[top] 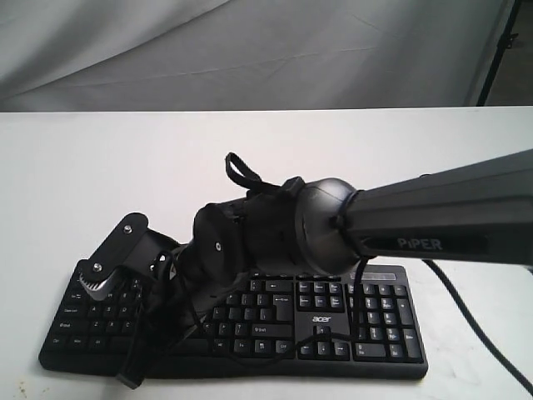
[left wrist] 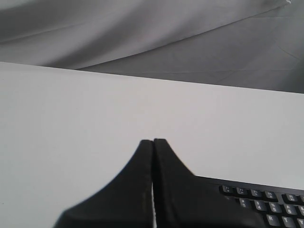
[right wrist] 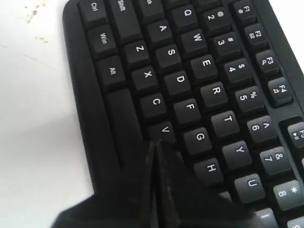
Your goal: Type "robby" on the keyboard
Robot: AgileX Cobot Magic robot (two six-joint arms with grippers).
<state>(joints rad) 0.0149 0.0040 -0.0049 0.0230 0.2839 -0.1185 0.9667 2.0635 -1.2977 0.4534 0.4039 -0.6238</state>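
Note:
The black keyboard with white lettering and an "acer" logo lies at the table's front. My right arm reaches across from the right over its left half, and its fingertips are hidden in the exterior view. In the right wrist view my right gripper is shut, empty, with its tips at the edge of the V key. The key beside V on the keyboard is covered by the fingers. My left gripper is shut and empty, pointing toward the far table edge. The keyboard's corner lies beside it.
A black linkage with a grey toothed part hangs over the keyboard's left end. A rigid black bar of my right gripper reaches down at the front left. A black cable runs over the white table on the right. A grey cloth backdrop stands behind.

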